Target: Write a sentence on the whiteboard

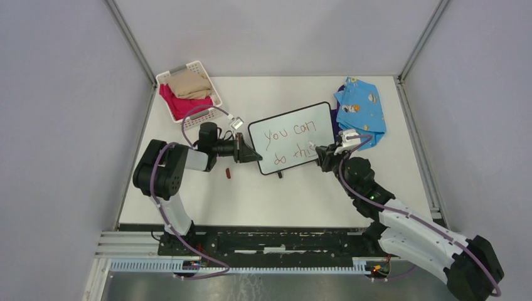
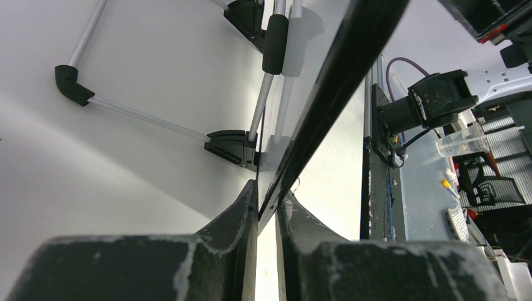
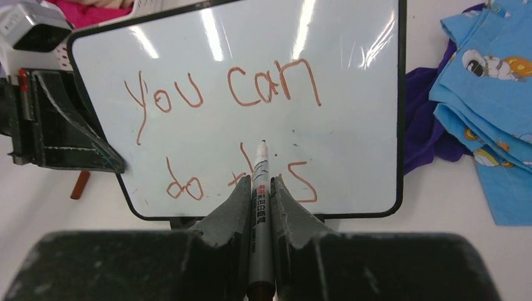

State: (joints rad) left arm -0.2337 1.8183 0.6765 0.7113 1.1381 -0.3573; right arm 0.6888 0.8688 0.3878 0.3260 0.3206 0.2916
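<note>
Whiteboard (image 1: 295,122) sits mid-tabletop (image 1: 282,200), carrying two lines of red writing. Right fingers (image 3: 229,213) are clamped on a marker (image 3: 260,188), its tip at the lower line. Left fingers (image 2: 232,226) are clamped on the board's left edge. Blue clothing (image 1: 361,110) lies just beyond the board's right edge. A white basket (image 1: 211,84) of clothes sits far left.

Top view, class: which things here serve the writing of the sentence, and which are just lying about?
In use:
whiteboard, clamped at its edge by the left gripper
marker, held in the right gripper

Lying about:
basket with folded clothes
blue printed garment
small brown piece near the left gripper
</note>
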